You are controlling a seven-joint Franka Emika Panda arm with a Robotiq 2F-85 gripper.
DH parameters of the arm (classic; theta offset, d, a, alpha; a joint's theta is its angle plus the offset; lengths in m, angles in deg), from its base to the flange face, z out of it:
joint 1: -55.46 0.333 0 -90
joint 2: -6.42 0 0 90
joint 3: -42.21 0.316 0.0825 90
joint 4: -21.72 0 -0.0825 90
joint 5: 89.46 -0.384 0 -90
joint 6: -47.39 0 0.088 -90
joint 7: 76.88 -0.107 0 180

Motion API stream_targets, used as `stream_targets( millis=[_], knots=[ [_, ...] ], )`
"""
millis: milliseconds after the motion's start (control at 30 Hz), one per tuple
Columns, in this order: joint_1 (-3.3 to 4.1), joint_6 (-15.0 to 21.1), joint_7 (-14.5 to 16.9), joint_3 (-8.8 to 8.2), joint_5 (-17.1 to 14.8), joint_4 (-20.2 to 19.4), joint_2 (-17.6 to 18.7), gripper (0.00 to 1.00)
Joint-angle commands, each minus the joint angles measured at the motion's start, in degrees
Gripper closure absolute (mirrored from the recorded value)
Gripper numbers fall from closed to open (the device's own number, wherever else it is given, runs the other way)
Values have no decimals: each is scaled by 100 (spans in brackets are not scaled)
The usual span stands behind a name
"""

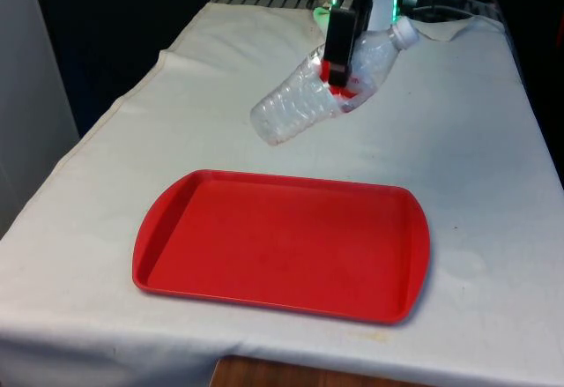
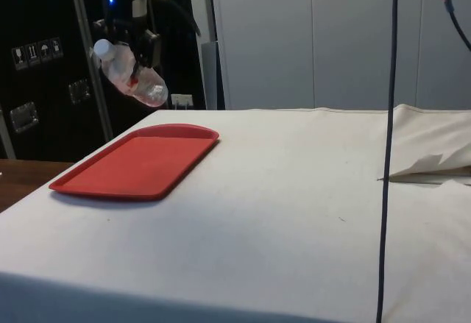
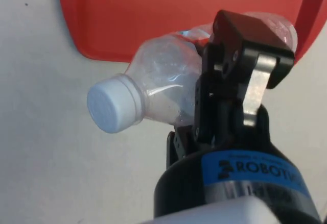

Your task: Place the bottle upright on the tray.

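text: "ROBOTI…", dark letters, cut off | on: blue band around gripper [image 3: 232,66] body | other text: none legible

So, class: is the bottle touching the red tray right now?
Apart. The side view shows the bottle, held tilted in the claw, with clear space above the tray.

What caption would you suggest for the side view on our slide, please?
Gripper holds the clear bottle tilted in the air, above the red tray on the white cloth.
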Motion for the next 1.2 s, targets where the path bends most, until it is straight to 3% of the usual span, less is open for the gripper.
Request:
stream_targets(
  millis=[0,67,100,133,233,367,400,433,633,667,700,767,933,967,1000,1167],
  knots=[
    [-52,52,132,40,-155,40,46,100],
    [-57,69,223,23,-286,52,57,100],
    [-6,23,138,-23,-195,23,23,100],
    [-57,74,269,17,-350,63,63,100],
    [-74,80,470,0,-613,103,97,100],
    [-86,80,665,-23,-877,138,132,100],
    [-34,34,596,-80,-814,120,103,100],
    [-86,80,762,-40,-1008,160,149,100],
    [-103,63,1049,-69,-1392,212,189,100],
    [-57,34,1043,-126,-1409,183,160,100],
    [-109,63,1146,-80,-1524,229,201,100],
    [-115,52,1249,-92,-1662,246,218,100],
    [-115,34,1547,-132,-2051,281,246,100],
    [-69,29,1461,-178,-1960,246,223,100],
    [-120,29,1593,-132,-2114,286,252,100],
    [-138,11,1839,-149,-2435,309,275,100]
  ],
)
